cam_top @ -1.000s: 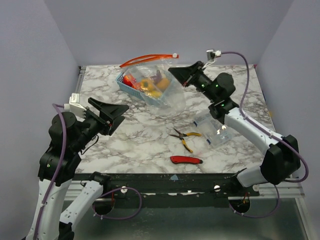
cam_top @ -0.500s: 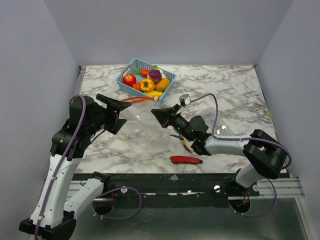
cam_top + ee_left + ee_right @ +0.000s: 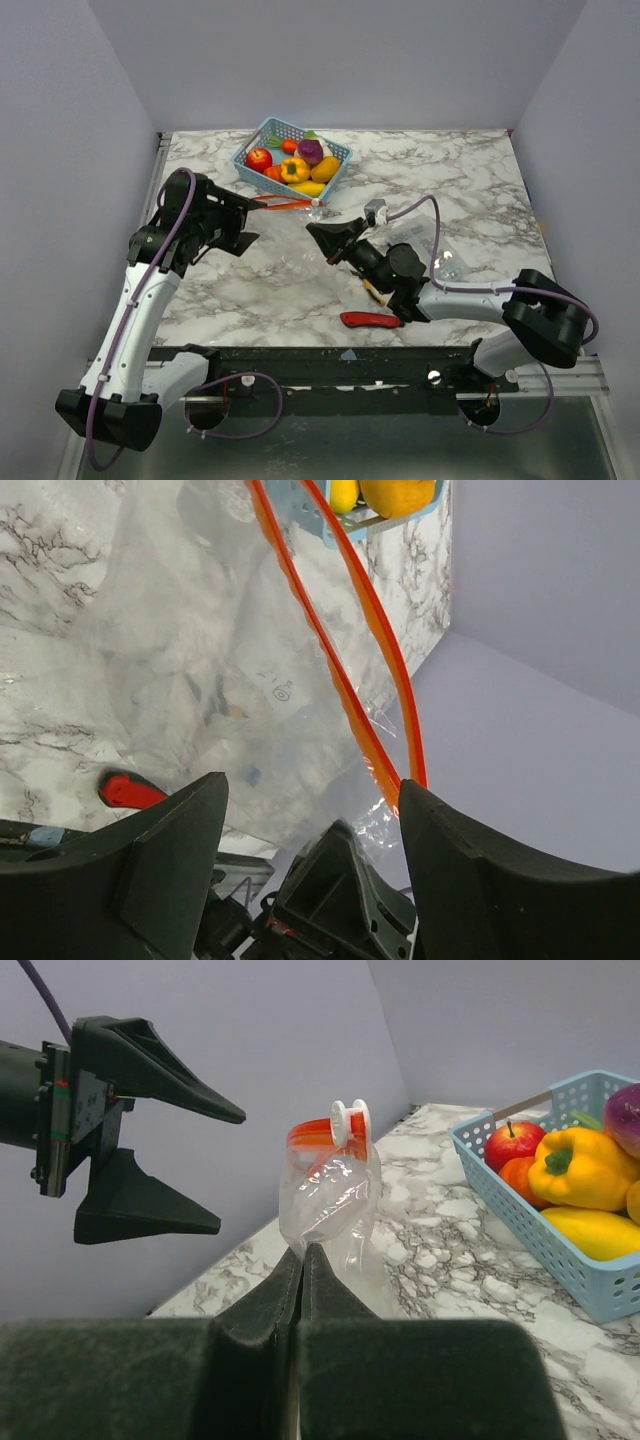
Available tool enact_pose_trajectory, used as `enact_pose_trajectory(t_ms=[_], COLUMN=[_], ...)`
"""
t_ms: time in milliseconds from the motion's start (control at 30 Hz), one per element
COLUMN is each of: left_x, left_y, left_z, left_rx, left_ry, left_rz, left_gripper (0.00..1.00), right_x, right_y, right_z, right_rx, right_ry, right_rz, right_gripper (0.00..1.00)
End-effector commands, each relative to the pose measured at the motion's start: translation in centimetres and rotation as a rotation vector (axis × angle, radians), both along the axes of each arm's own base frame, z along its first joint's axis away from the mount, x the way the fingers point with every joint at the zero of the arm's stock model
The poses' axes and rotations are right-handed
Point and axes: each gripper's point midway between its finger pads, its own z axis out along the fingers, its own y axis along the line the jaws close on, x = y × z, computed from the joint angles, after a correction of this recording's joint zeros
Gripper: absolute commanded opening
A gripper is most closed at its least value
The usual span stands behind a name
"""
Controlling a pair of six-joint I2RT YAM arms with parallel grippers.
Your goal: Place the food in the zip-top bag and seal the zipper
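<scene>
The zip-top bag (image 3: 335,1195) is clear and empty, and hangs pinched at one edge in my shut right gripper (image 3: 303,1250) over the middle of the table. Its red-orange zipper (image 3: 285,203) stands open as two strips (image 3: 340,670), with a white slider (image 3: 350,1118) at one end. My left gripper (image 3: 258,220) is open, and its right finger (image 3: 480,870) is close beside the zipper's end. The food (image 3: 295,165) lies in the light blue basket (image 3: 262,130) behind the bag: a red apple (image 3: 510,1145), a yellow pepper (image 3: 580,1165) and a purple piece (image 3: 630,1110).
A red-handled utility knife (image 3: 372,320) lies near the front edge. Yellow-handled pliers (image 3: 372,290) are partly under my right arm. A flat clear packet (image 3: 440,255) lies to the right. Walls close off the left, back and right.
My right gripper brought the bag down from above the basket to the middle of the table. My left gripper came down and turned to the zipper's end.
</scene>
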Motion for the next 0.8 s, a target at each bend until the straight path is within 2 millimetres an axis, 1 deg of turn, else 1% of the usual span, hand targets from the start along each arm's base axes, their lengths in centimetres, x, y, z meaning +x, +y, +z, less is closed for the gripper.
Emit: enact_pose_trajectory(t_ms=[0,133,300,400,433,567,700,767], left_x=[1.0,2.1,3.2,3.4,3.5,3.6,3.3,3.2], left_y=[-0.1,0.0,0.2,0.2,0.3,0.6,0.6,0.6], left_z=[0.2,-0.5,-0.7,-1.5,-1.6,-1.9,-3.0,-3.5], left_rx=[-0.175,-0.162,-0.129,-0.137,-0.135,-0.114,-0.106,-0.109], left_ry=[0.112,0.124,0.116,0.133,0.127,0.125,0.138,0.137], left_rz=[0.156,0.168,0.163,0.169,0.173,0.181,0.178,0.175], left_gripper=[0.64,0.62,0.62,0.53,0.48,0.35,0.27,0.21], right_x=[-0.4,-0.8,-1.1,-1.4,-1.4,-1.8,-2.3,-2.4], right_y=[-0.5,-0.5,-0.4,-0.3,-0.3,-0.1,0.5,0.8], right_z=[1.0,0.9,0.9,0.9,0.9,0.9,0.8,0.5], right_rx=[-0.002,-0.01,-0.02,-0.026,-0.027,-0.037,-0.052,-0.063], right_ry=[-0.042,-0.044,-0.045,-0.05,-0.05,-0.053,-0.057,-0.055], right_rz=[-0.031,-0.03,-0.028,-0.028,-0.029,-0.029,-0.024,-0.029], right_gripper=[0.01,0.01,0.01,0.01,0.01,0.01,0.01,0.01])
